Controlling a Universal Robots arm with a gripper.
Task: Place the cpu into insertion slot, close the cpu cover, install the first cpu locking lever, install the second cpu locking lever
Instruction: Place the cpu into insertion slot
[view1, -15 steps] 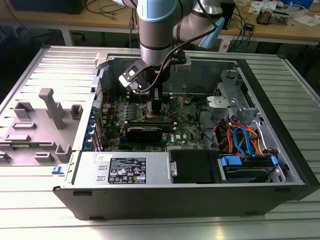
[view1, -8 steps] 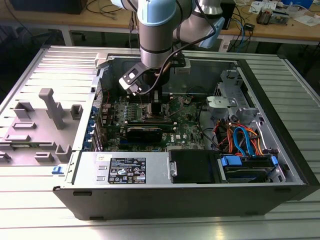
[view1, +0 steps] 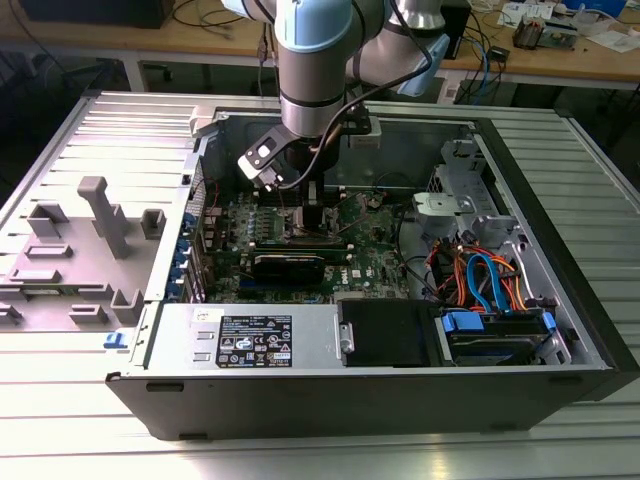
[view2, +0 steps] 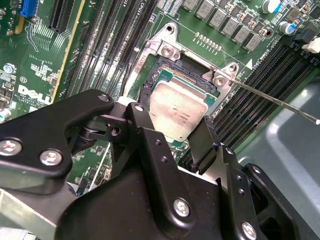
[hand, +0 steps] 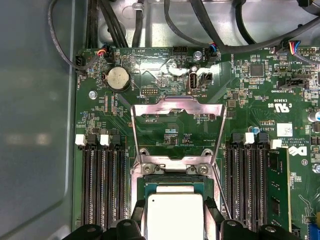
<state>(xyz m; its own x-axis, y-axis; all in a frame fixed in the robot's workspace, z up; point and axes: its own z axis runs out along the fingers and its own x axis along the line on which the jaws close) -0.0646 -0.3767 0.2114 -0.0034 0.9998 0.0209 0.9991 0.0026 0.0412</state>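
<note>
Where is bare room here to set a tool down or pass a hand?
Free: the ribbed table in front of the computer case, and its strip beyond the case at the exterior view's right. Crowded: the motherboard around the pincer gripping the cpu, and the cables beside it.

An open case (view1: 400, 395) is lying on a slatted table (view1: 300, 455), its motherboard (view1: 375, 250) facing up.

Inside the case, a silver power supply (view1: 250, 338) is sitting along the near wall, with a blue-latched drive (view1: 495, 335) beside it toward the exterior view's right and orange and blue cables (view1: 485, 275) looping just behind the drive. A grey tray of plastic fixtures (view1: 70, 270) is resting toward the exterior view's left, and a workbench (view1: 560, 55) is standing behind. In the first wrist view, black memory slots (hand: 102, 185) are running in rows, a memory stick (hand: 277, 192) is sitting in one, a coin battery (hand: 118, 78) is lying flat in its holder, and black cables (hand: 125, 25) are crossing the board's far edge.
</note>
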